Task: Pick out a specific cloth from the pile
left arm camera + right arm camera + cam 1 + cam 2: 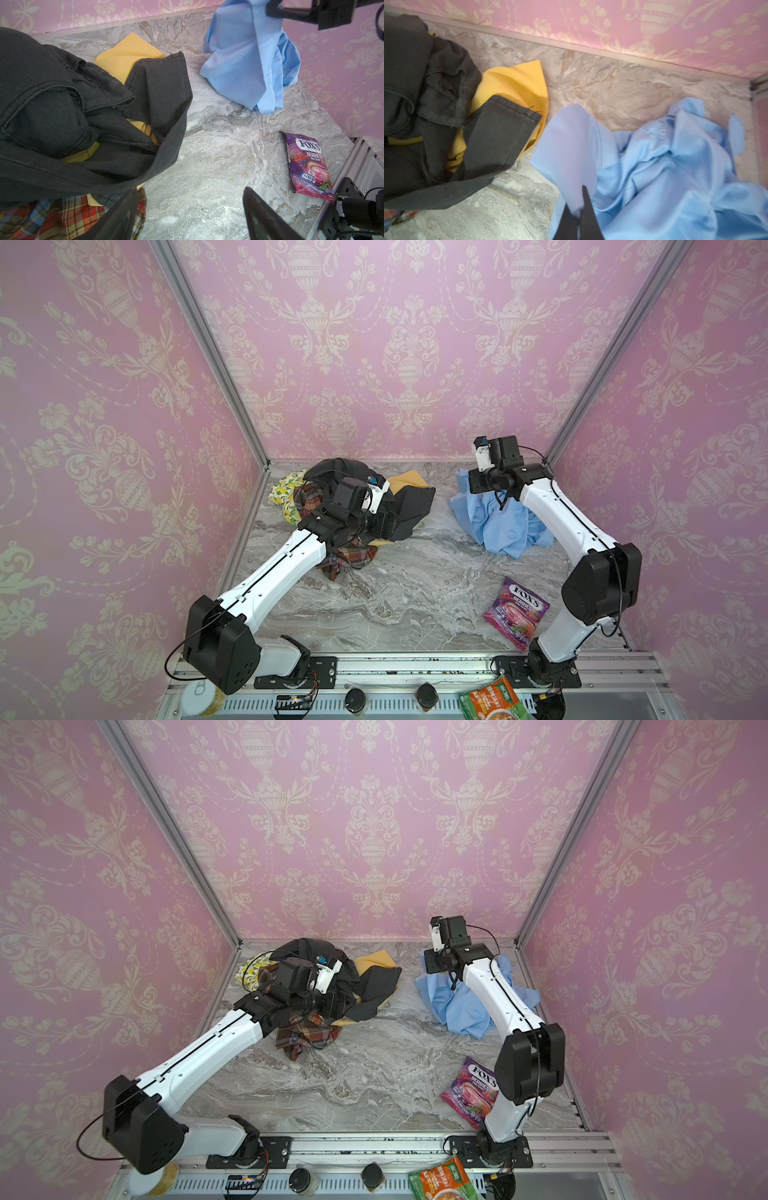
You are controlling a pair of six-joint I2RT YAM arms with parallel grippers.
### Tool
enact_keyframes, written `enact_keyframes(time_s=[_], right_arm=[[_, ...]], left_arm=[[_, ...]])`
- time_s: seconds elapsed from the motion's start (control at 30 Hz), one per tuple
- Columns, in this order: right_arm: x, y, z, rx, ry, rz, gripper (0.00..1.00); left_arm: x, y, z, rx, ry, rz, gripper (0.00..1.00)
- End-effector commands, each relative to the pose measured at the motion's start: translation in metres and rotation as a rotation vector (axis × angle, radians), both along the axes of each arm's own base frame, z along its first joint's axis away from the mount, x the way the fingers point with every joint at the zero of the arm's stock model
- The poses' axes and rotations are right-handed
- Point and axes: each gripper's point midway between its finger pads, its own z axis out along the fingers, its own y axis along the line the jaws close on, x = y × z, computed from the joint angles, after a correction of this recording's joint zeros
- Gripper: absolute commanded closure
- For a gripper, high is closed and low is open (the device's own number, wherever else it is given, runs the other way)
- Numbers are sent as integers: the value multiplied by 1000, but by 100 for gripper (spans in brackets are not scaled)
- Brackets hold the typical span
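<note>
Right gripper (580,207) pinches a fold of the cloth (654,166) between closed jaws; in both top views the cloth sits right of centre, apart from the pile (411,506) left of centre; left gripper (191,190) gapes empty.

Sky-blue shirt (494,526): crumpled and lying right of centre in both top views, near the back wall, with one fold being held up by the right gripper (580,207).
Pile (332,466): sitting left of centre, apart from the shirt. A black garment (411,506) is draping over mustard cloth (409,481), plaid cloth (349,558) and lemon-print cloth (282,489).
</note>
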Motion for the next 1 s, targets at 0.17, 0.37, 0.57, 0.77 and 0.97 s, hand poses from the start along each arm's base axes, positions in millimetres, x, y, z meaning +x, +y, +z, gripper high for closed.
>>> enact_keyframes(time_s=[0.17,0.37,0.57,0.77,0.97], right_arm=[[-18,-107,5,-71,-91,-414,100],[-27,-166,-38,-49,-16,-590,100],[-17,-189,-109,-46,165,-629,100],[-4,-189,-166,-20,327,-596,100],[0,-190,-185,-36,383,-586,95]], left_arm=[[5,9,-3,26,-14,24,19],[6,13,-1,40,-26,40,19],[10,17,-1,45,-35,60,19],[16,27,5,56,-66,100,19],[23,47,11,79,-109,173,18]])
